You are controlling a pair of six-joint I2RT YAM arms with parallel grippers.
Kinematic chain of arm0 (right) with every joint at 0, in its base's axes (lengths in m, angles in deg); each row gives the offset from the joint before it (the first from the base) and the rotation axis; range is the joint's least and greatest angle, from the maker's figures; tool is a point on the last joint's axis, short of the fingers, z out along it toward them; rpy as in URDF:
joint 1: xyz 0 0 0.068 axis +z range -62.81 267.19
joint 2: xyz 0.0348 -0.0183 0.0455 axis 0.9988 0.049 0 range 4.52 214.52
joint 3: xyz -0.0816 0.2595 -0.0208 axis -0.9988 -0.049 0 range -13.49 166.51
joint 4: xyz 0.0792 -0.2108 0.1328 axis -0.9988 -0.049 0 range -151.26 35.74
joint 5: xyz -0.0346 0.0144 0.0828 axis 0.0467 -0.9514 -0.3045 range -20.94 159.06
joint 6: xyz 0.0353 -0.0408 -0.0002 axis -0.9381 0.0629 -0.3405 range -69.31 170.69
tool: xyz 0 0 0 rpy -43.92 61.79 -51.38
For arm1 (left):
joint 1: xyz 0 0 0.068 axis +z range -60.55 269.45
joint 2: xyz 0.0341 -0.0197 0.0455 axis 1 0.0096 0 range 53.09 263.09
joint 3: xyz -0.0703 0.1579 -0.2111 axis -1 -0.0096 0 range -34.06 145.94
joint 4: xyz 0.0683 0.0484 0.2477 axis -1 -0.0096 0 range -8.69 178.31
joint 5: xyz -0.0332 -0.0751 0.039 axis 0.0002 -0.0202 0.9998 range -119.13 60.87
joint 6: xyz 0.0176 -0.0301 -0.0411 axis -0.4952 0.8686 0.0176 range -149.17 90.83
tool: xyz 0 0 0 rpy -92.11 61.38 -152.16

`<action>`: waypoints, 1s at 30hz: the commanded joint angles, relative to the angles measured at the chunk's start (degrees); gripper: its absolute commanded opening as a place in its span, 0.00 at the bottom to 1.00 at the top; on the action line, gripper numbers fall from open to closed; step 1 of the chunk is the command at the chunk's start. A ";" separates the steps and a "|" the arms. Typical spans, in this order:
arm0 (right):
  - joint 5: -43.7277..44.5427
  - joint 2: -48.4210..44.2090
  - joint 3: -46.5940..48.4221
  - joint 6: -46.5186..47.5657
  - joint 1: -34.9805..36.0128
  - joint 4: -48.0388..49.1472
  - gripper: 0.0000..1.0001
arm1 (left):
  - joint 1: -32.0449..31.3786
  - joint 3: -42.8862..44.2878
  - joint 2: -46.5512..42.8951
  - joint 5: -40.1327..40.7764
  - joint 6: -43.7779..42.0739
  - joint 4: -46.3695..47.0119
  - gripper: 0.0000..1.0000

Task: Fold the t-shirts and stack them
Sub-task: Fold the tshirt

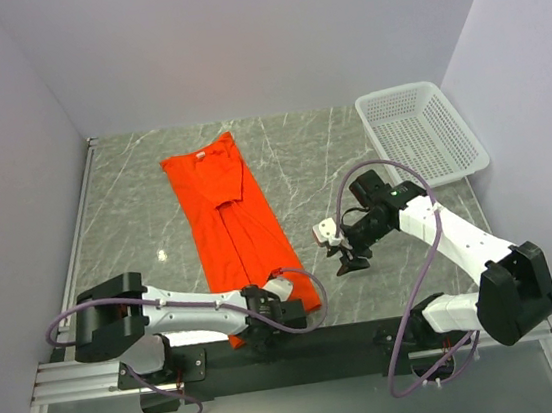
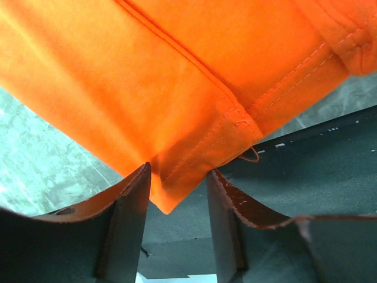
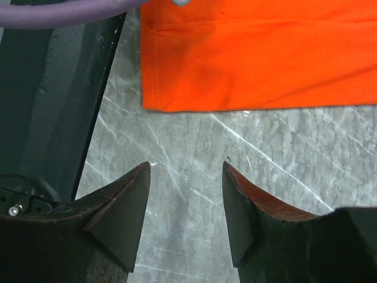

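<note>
Right claw between t-shirt and basket

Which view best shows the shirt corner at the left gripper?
Left wrist: the t-shirt corner lies between the left gripper's open fingers, stitching clear. Top external shows the whole t-shirt, arm covering that corner. Right wrist shows a hem edge.

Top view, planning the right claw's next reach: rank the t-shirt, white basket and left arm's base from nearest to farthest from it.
1. t-shirt, just left of the right claw.
2. white basket, far right corner.
3. left arm's base, near left.
</note>
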 commanded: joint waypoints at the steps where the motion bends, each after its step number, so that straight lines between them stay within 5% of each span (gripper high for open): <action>1: -1.90 -1.19 -0.29 1.26 -0.39 -1.47 0.59 | 0.21 -2.45 0.44 -1.37 0.96 2.06 0.48; 5: -1.73 -1.01 -0.29 1.35 -0.30 -1.65 0.58 | 0.12 -4.21 0.09 -3.13 1.22 4.09 0.45; 10: -0.15 -0.31 -0.73 1.87 0.23 -1.74 0.57 | -0.14 -5.44 -0.09 -4.36 1.49 5.84 0.26; 17: 6.34 -1.27 -5.29 0.82 9.62 5.63 0.57 | -0.32 -5.88 -1.31 -4.80 1.31 7.07 0.04; 30: 14.08 1.71 -9.25 -7.96 24.73 20.06 0.58 | 0.65 -8.95 -9.40 -7.52 3.77 9.97 0.01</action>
